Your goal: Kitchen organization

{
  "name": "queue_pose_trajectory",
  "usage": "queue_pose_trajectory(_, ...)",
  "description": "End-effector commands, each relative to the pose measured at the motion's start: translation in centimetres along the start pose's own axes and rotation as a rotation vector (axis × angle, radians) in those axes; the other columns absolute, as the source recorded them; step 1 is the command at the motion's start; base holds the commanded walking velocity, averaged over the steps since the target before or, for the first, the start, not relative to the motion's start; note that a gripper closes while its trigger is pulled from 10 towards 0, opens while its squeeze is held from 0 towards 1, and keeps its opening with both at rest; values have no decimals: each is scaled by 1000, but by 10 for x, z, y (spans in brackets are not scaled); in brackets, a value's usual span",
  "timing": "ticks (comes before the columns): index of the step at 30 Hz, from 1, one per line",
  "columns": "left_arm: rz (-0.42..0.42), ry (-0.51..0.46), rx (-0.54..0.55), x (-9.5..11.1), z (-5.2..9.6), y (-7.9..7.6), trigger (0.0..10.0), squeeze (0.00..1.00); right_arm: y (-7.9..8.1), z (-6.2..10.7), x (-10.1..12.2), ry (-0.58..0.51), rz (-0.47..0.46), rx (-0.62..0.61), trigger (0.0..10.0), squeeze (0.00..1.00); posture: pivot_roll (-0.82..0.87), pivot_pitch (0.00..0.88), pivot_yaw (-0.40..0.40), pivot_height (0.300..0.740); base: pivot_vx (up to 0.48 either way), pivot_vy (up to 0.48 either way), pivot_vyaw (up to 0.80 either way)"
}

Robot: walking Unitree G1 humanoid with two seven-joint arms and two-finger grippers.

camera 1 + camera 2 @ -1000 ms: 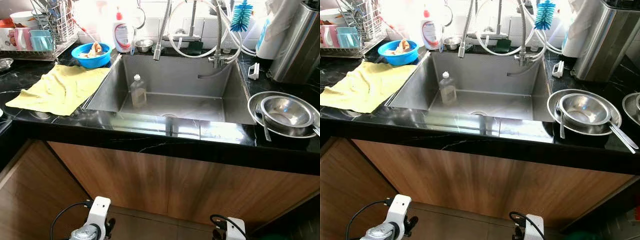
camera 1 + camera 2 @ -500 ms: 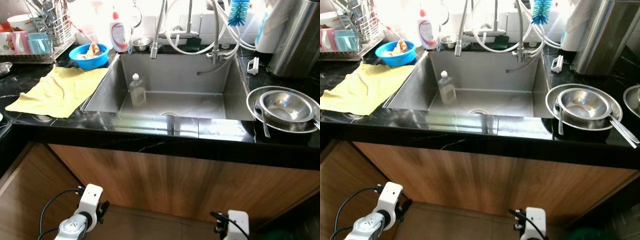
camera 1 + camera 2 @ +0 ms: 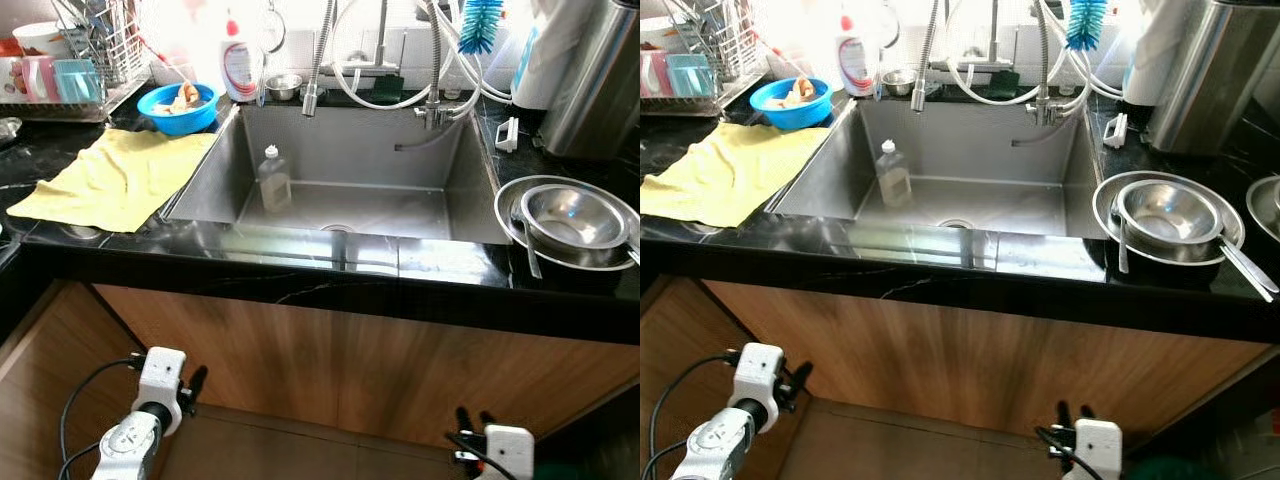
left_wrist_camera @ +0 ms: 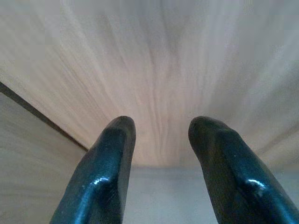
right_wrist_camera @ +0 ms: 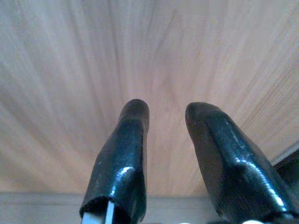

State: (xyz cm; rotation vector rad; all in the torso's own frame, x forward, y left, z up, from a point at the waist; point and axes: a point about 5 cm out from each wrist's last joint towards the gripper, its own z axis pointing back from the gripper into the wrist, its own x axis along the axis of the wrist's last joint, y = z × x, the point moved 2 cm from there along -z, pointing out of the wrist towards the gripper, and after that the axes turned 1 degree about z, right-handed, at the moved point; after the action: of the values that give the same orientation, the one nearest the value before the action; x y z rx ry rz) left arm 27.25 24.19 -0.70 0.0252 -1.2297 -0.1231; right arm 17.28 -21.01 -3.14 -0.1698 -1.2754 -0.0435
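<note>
Both grippers, left (image 4: 159, 140) and right (image 5: 166, 126), hanging low by the wood cabinet front (image 3: 330, 350), fingers apart and empty, far below the bottle (image 3: 275, 180) in the sink (image 3: 440, 215); could clip the countertop edge (image 3: 320, 285) lifting up.

left hand (image 4: 159, 135) low, fingers parted, right hand (image 5: 166, 116) likewise
</note>
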Motion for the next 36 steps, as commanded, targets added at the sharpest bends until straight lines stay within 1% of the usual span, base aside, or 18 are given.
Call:
queue_pose_trajectory(1, 16, -37, 26, 4, 2, 4, 10000, 0, -1, 2, 3, 0, 0, 5, 10000, 0, -118, 0, 8, 740, 0, 0, 0)
queue_pose_trajectory(2, 51, -69, 53, 8, 4, 7, 10000, 0, -5, 7, 7, -9, 7, 2, 10000, 0, -112, 0, 4, 740, 0, 0, 0)
queue_pose_trajectory(3, 59, -89, 62, 11, 6, 9, 10000, 0, -6, 9, 10, -13, 8, -1, 10000, 0, -111, 0, 3, 740, 0, 0, 0)
queue_pose_trajectory(5, 52, -103, 64, 13, 7, 9, 10000, 0, -7, 11, 12, -18, 11, -1, 10000, 0, -104, 0, -1, 740, 0, 0, 0)
queue_pose_trajectory(8, 48, -165, 76, 24, 14, 10, 10000, 0, -8, 18, 21, -28, 25, -2, 10000, 0, -93, 0, -4, 740, 0, 0, 0)
queue_pose_trajectory(12, 37, -198, 82, 29, 21, 11, 10000, 0, -12, 24, 31, -51, 36, -31, 10000, 0, -96, 0, 1, 740, 0, 0, 0)
queue_pose_trajectory(14, 36, -224, 88, 36, 25, 11, 10000, 0, -15, 28, 42, -78, 54, -46, 10000, 0, -103, 0, 7, 740, 0, 0, 0)
queue_pose_trajectory(15, 36, -224, 88, 36, 25, 11, 10000, 0, -15, 28, 42, -78, 54, -46, 10000, 0, -103, 0, 7, 740, 0, 0, 0)
queue_pose_trajectory(18, 16, -306, 123, 58, 28, 14, 10000, 0, -21, 31, 64, -141, 73, -86, 10000, 0, -109, 0, 17, 740, 0, 0, 0)
queue_pose_trajectory(19, 5, -341, 143, 69, 27, 17, 10000, 0, -24, 30, 74, -170, 82, -99, 10000, 0, -110, 0, 17, 740, 0, 0, 0)
queue_pose_trajectory(20, -1, -362, 156, 76, 27, 19, 10000, 0, -26, 29, 80, -187, 88, -107, 10000, 0, -112, 0, 17, 740, 0, 0, 0)
queue_pose_trajectory(21, -11, -408, 169, 91, 23, 21, 10000, 0, -28, 26, 91, -223, 96, -117, 10000, 0, -112, 0, 18, 740, 0, 0, 0)
queue_pose_trajectory(22, -15, -424, 166, 97, 23, 21, 10000, 0, -28, 24, 95, -234, 98, -117, 10000, 0, -111, 0, 17, 740, 0, 0, 0)
queue_pose_trajectory(25, -12, -470, 158, 114, 20, 18, 10000, 0, -28, 20, 108, -269, 104, -118, 10000, 0, -110, 0, 18, 740, 0, 0, 0)
queue_pose_trajectory(26, -12, -470, 158, 114, 20, 18, 10000, 0, -28, 20, 108, -269, 104, -118, 10000, 0, -110, 0, 18, 740, 0, 0, 0)
queue_pose_trajectory(29, 0, -513, 152, 129, 19, 13, 10000, 0, -28, 15, 120, -301, 107, -126, 10000, 0, -111, 0, 19, 740, 0, 0, 0)
queue_pose_trajectory(33, 25, -568, 135, 150, 17, 2, 10000, 0, -26, 10, 137, -338, 103, -127, 10000, 0, -118, 0, 21, 740, 0, 0, 0)
queue_pose_trajectory(36, 55, -606, 91, 165, 12, -11, 10000, 0, -26, 5, 148, -362, 107, -126, 10000, 0, -122, 0, 20, 740, 0, 0, 0)
